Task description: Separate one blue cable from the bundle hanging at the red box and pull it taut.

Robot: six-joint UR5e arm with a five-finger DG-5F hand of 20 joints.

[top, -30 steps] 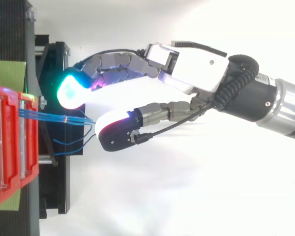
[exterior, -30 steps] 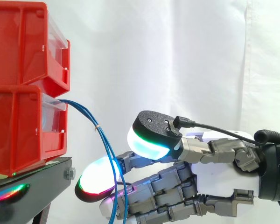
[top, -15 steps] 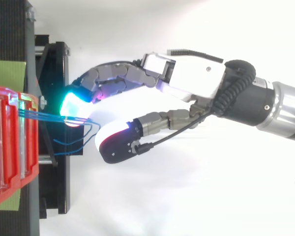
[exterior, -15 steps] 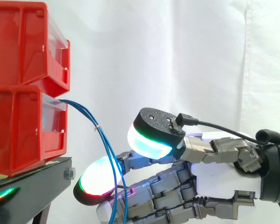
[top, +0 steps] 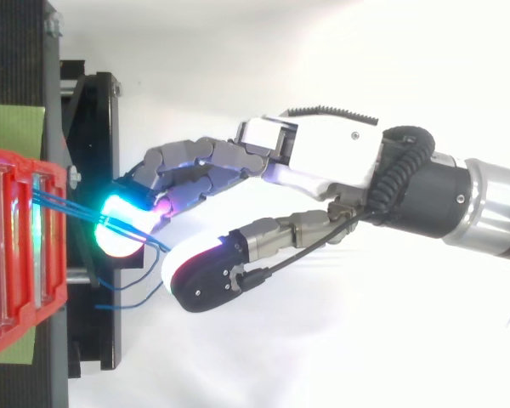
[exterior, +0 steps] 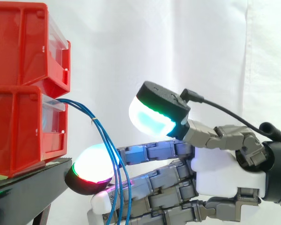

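A bundle of thin blue cables (exterior: 104, 138) comes out of the lower red bin (exterior: 18, 131) and hangs down past the black stand (exterior: 33, 180). In the top view the cables (top: 72, 206) run from the bin's front to my hand (top: 331, 157). The hand (exterior: 225, 173) is open, its fingers stretched almost straight towards the bin. One glowing fingertip (exterior: 91, 168) lies against the bundle, and the cables drop in front of the fingers. The thumb (exterior: 157, 115) stands well above the fingers and touches no cable. I see no single cable parted from the rest.
A second red bin (exterior: 18, 42) sits stacked on the lower one. The stand's edge (top: 93, 110) is just beyond the fingertips. A white curtain hangs behind. A loose cable end (top: 127, 299) curls left of the thumb in the top view.
The fingers have straightened and reached closer to the bin, meeting the bundle and nudging it sideways. The thumb has lifted away from the fingers.
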